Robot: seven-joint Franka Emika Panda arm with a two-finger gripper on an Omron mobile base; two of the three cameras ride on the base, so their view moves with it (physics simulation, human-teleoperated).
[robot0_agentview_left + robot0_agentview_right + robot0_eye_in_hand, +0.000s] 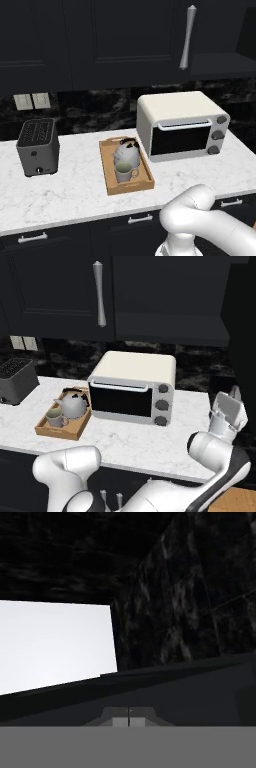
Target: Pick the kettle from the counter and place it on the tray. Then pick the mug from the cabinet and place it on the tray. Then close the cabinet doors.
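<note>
While kettle (pixel 127 152) and mug (pixel 124 172) sit on tray (pixel 111 186) — end effector (pixel 129 722) closed, empty

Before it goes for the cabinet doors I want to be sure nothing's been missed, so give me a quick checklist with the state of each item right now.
1. Kettle on the tray: ok.
2. Mug on the tray, in front of the kettle: ok.
3. End effector shut and holding nothing: ok.
4. Cabinet door with the silver handle closed: ok.
5. Other side of the cabinet closed: not ok, the inner shelf is exposed.
6. End effector lined up with the open door: cannot tell.
</note>
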